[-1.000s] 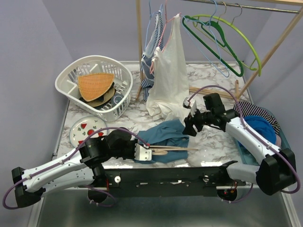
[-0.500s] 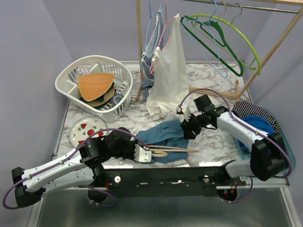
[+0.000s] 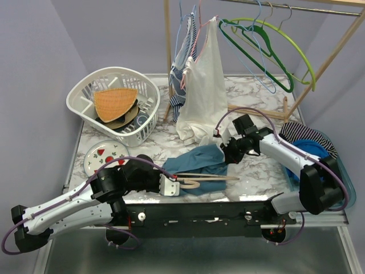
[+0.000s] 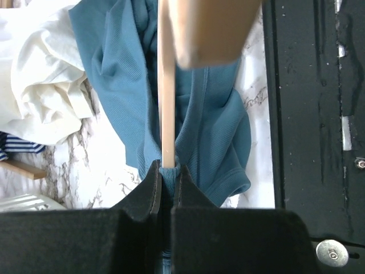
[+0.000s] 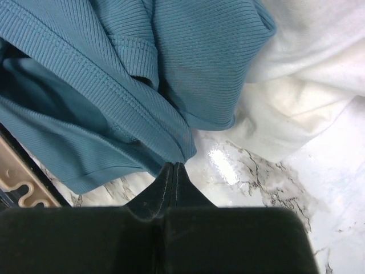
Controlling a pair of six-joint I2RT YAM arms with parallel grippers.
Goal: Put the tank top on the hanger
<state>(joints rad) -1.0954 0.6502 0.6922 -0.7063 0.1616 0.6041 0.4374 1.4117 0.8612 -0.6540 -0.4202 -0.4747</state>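
**A:** Left side first. What does the left gripper (image 3: 171,186) have?

**B:** Jaws closed on the hanger (image 3: 210,178). The wrist view shows the thin lower bar pinched between the fingers. The hanger lies nearly flat, low over the near edge of the table (image 3: 259,170), and points right.

**A:** Where is the tank top (image 3: 194,162)?

**B:** Centre of the table, crumpled in loose folds under and around the hanger. Its far edge touches the trailing end of the white garment (image 3: 202,91).

**A:** And the right side?

**B:** The right gripper (image 3: 228,153) is at the top's right edge with its jaws shut. A ribbed hem looks pinched at the tips, and the cloth rides up a little there.

**A:** Which step is this?

**B:** My read is threading. One arm steadies the hanger while the other holds an opening to draw over a shoulder. One end of the hanger already has the top's cloth around it, at the left gripper.

**A:** What does the next move call for?

**B:** The right arm should lift the hem clear of the marble and spread it. The hanger's other end can then slide inside one layer rather than between bunched folds. Check that only one layer is held, because I cannot tell from here.

**A:** How does the cloth look?

**B:** Teal, fine-ribbed knit with stitched bands at the edges. It is soft and limp, so it will probably sag and slip unless kept taut.
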